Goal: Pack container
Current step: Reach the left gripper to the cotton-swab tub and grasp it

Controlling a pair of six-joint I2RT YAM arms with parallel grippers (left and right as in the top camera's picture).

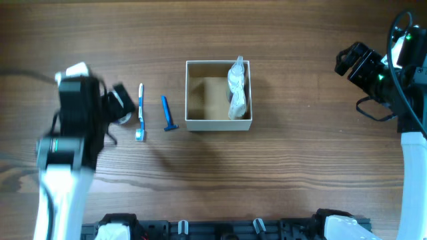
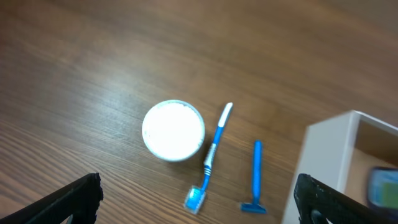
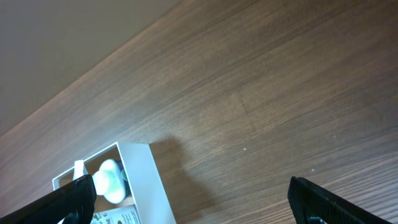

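Note:
The container (image 1: pixel 218 124), a square white box with a tan inside, stands mid-table and holds a white tube (image 1: pixel 237 90) along its right wall. It also shows in the left wrist view (image 2: pixel 323 155) and the right wrist view (image 3: pixel 146 180). Left of it lie a blue razor (image 1: pixel 167 113), a blue toothbrush (image 1: pixel 141 110) and a small round white-lidded jar (image 1: pixel 123 117), all also in the left wrist view: razor (image 2: pixel 255 177), toothbrush (image 2: pixel 211 155), jar (image 2: pixel 173 130). My left gripper (image 2: pixel 196 205) is open and empty above them. My right gripper (image 3: pixel 193 202) is open and empty, far right of the container.
The wooden table (image 1: pixel 300 173) stretches around the box. A black rail with fixtures (image 1: pixel 227 230) runs along the front edge. The left arm (image 1: pixel 70 147) stands over the table's left side, the right arm (image 1: pixel 393 67) over the far right corner.

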